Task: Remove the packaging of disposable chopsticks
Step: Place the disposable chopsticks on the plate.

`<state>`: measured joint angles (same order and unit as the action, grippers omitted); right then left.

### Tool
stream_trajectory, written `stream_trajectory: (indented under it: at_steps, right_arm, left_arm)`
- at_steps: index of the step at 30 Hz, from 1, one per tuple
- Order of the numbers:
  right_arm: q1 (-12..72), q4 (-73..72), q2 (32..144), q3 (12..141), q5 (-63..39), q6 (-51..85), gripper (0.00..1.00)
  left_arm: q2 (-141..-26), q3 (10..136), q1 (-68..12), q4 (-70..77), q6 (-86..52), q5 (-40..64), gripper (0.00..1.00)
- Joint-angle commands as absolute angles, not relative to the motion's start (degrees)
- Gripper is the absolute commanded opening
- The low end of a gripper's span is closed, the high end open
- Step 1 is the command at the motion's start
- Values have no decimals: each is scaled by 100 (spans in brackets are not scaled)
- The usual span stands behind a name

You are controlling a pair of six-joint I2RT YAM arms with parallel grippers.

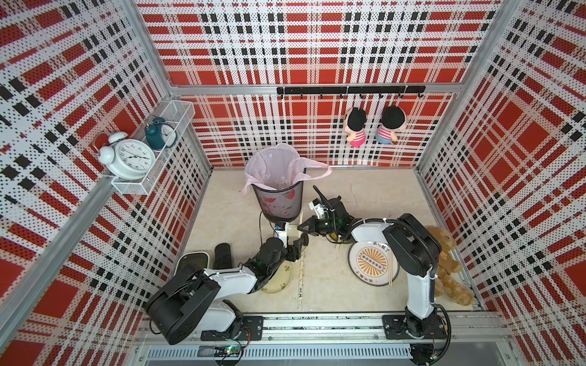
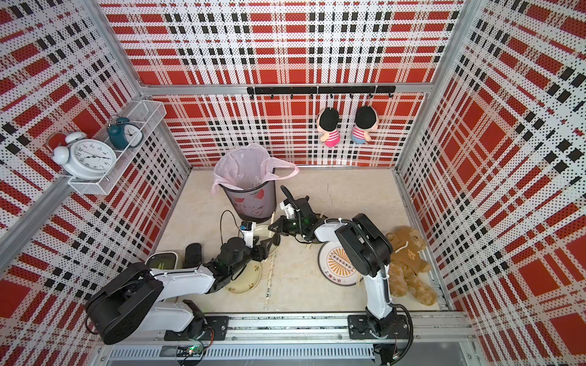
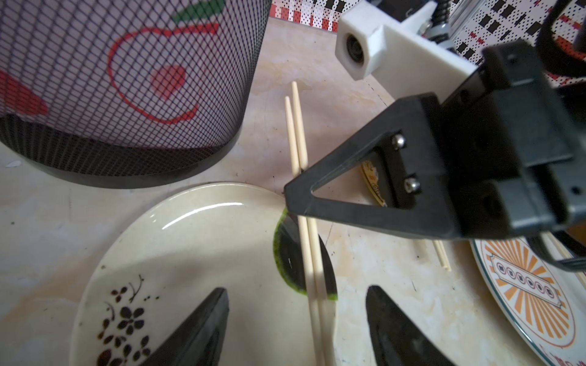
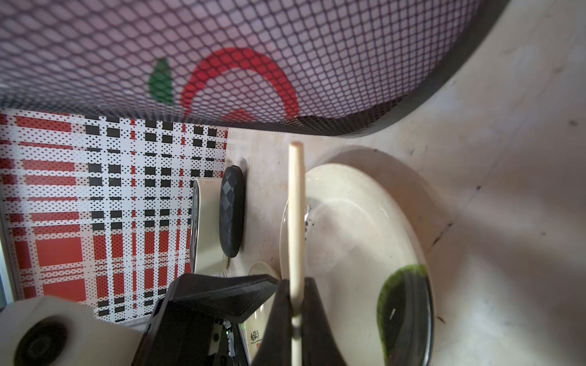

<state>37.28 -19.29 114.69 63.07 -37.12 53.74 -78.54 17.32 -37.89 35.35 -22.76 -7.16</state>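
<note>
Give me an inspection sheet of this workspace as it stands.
Surface: beige tabletop, marked and scuffed.
Job's things: one chopstick pair across a cream plate rim; clear sleeve flat on the table, nearer the arm bases; loose chopsticks on the patterned plate.
Clutter: mesh wastebasket lined with a pink bag; teddy bear; black case.
Grippers: right gripper shut on the chopstick pair; left gripper open, straddling it.
Cables: black loop by the left wrist; black cable at the right arm's base.
Surroundings: plaid walls; clocks on a wire shelf; two dolls hanging.
</note>
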Motion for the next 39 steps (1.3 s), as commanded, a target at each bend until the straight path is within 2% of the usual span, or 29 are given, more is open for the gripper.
stream_trajectory:
  at_steps: [1,11,14,39]
  right_arm:
    - [3735,-1889,11618,6459,-3727,5445,0]
    - [3735,-1901,11845,6559,-3796,5475,0]
    - [3735,-1933,11882,6589,-3822,5497,0]
    - [3720,-2051,12252,6769,-3991,5602,1]
  left_arm:
    - [-8074,1936,-3753,3708,-2207,-677,67]
    - [-8541,2211,-3740,3739,-2153,-857,55]
    - [-8752,2286,-3665,3764,-2136,-805,46]
    - [-9346,2405,-3516,4154,-2179,-504,41]
